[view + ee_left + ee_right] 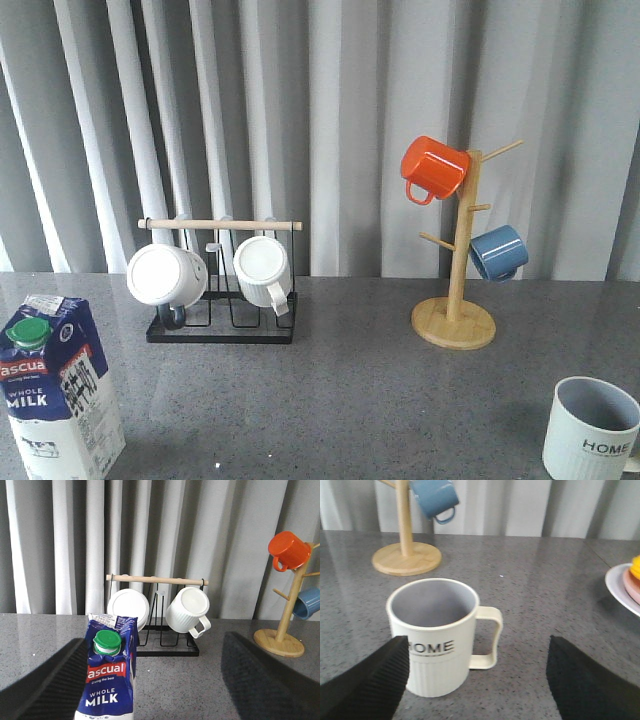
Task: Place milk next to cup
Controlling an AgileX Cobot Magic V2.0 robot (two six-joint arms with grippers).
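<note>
The milk [55, 385] is a tall blue and white carton with a green cap, upright at the table's front left corner. In the left wrist view the milk [111, 675] stands just ahead of my left gripper [160, 680], close to one black finger; the jaws are wide open and touch nothing. The cup [590, 430], a pale smooth mug marked HOME, sits at the front right corner. The right wrist view shows the cup [434, 635] upright and empty in front of my right gripper [477, 680], which is open too. Neither gripper shows in the front view.
A black wire rack [222, 300] with a wooden bar holds two white mugs at the back left. A wooden mug tree [455, 320] carries an orange mug [433, 168] and a blue mug [498, 252]. A white plate [622, 587] with food lies to one side of the cup.
</note>
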